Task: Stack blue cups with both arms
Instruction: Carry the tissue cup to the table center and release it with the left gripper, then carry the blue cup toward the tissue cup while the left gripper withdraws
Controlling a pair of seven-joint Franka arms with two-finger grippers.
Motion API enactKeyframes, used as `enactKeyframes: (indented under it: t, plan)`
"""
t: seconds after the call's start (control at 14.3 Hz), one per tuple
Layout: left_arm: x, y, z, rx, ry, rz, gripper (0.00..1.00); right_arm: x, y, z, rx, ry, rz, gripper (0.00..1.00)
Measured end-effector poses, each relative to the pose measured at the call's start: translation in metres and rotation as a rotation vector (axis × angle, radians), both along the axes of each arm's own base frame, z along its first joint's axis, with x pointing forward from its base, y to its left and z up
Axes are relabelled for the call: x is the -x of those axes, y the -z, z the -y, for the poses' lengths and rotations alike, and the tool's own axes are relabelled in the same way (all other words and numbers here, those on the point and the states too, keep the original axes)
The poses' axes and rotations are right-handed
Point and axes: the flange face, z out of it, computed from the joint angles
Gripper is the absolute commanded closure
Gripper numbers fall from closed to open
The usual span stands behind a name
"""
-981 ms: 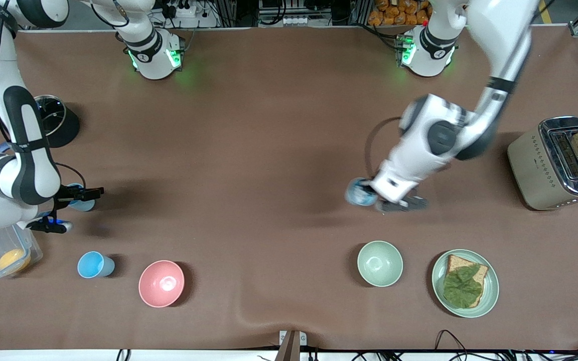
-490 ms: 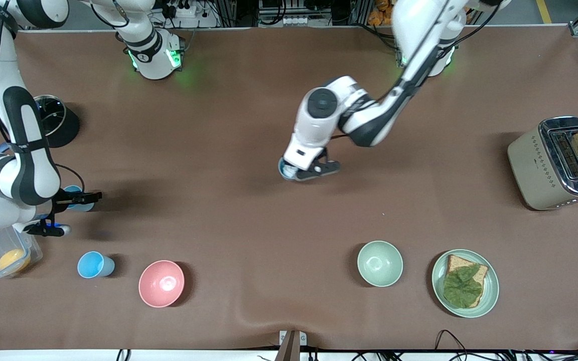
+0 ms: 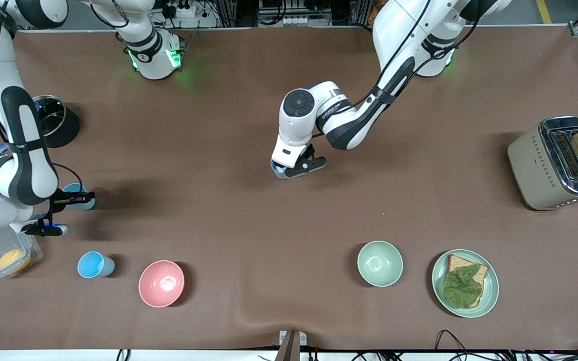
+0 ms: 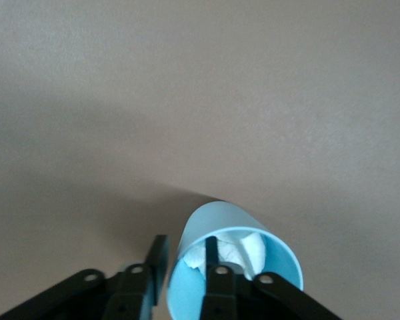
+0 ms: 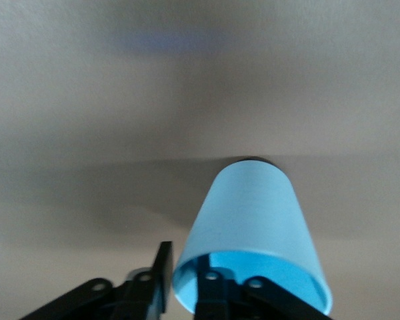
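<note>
My left gripper [image 3: 291, 172] hangs over the table's middle, opening around the wall of a pale blue cup [image 3: 277, 173], which the hand mostly hides. In the left wrist view the gripper [image 4: 185, 261] has one finger inside the cup [image 4: 243, 230] and one outside, and white paper lies in the cup. My right gripper [image 3: 70, 198], at the right arm's end of the table, is still closing on the wall of a bright blue cup [image 3: 85, 203], as the right wrist view shows for that gripper [image 5: 187, 273] and cup [image 5: 253, 213]. Another sky-blue cup [image 3: 93, 264] stands beside the pink bowl [image 3: 161, 283].
A pale green bowl [image 3: 380, 263] and a plate [image 3: 490, 291] with bread and a leaf lie near the front camera. A toaster [image 3: 535, 165] holding bread stands at the left arm's end. A clear container [image 3: 23, 240] with something orange inside and a black lidded pot [image 3: 65, 125] are near the right arm.
My left arm has swung the pale cup from beyond the green bowl to the table's middle. My right gripper has stayed in place and gone from wide open to closing on its cup.
</note>
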Motion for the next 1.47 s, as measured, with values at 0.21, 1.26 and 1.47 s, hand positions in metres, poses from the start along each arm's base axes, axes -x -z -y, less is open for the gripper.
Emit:
enactKeyframes:
  t: [0.21,1.26,1.47]
  plan:
    - [-0.009,-0.036,-0.001,0.010,-0.031,0.033,0.00,0.001,-0.007,0.008,-0.016,0.026,-0.005,1.00]
    - [-0.166,-0.303,-0.357,-0.120,0.127,0.134,0.00,0.013,-0.213,-0.297,-0.063,0.327,-0.239,1.00]
    - [-0.153,-0.344,-0.399,-0.121,0.141,0.085,0.00,0.020,-0.219,-0.391,-0.048,0.407,-0.184,1.00]
